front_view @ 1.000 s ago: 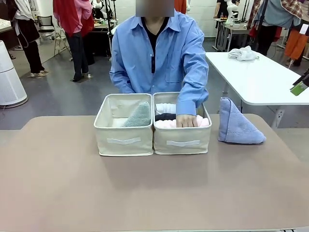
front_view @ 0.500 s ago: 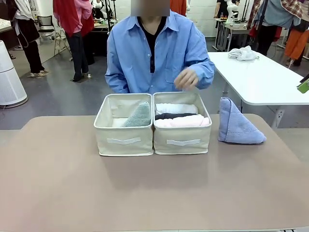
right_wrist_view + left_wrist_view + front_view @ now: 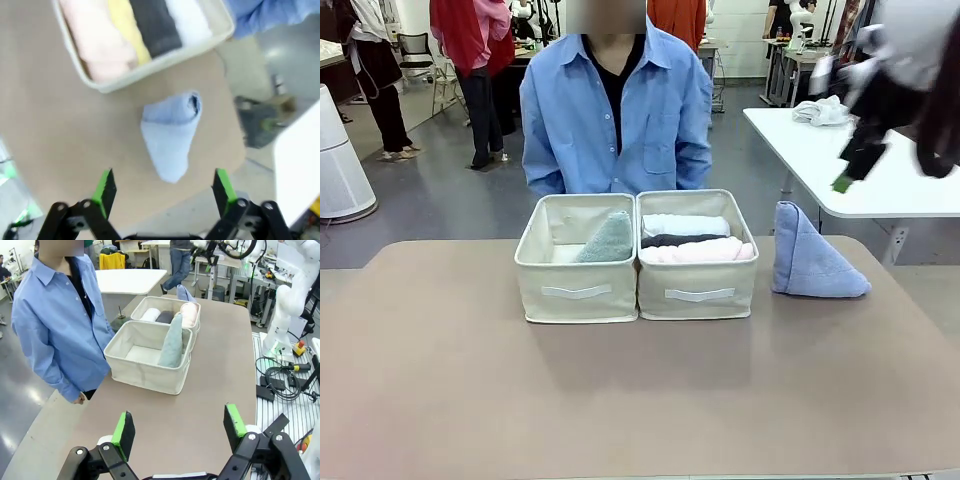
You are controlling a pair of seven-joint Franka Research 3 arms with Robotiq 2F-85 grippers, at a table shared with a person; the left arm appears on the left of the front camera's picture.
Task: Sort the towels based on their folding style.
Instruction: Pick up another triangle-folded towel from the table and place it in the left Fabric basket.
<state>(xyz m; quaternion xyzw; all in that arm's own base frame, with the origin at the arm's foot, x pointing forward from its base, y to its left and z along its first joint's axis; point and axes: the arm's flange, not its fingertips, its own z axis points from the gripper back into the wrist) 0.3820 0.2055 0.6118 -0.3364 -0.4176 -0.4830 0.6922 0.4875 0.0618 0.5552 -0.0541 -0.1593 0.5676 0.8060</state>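
Note:
Two cream bins stand side by side mid-table. The left bin [image 3: 576,290] holds a sage-green triangle fold [image 3: 608,238]. In the right bin [image 3: 698,292] lie white [image 3: 684,223], dark grey [image 3: 680,240] and pink [image 3: 698,252] rolls; a yellow roll [image 3: 127,27] shows between pink and grey. A lavender-blue triangle fold [image 3: 810,258] stands on the table right of the bins. My right gripper [image 3: 850,170], blurred, hangs high above it; it is open, with the lavender fold [image 3: 172,132] below its fingers. My left gripper [image 3: 179,427] is open and empty, well back from the bins.
A person in a blue shirt [image 3: 615,110] stands behind the bins, arms down. A white side table [image 3: 880,170] at the back right carries a white rag [image 3: 823,110]. The brown tabletop [image 3: 640,390] in front of the bins is bare.
The person's hand has left the right bin and dropped to the side. My right arm has swung into view at the upper right, above the lavender fold.

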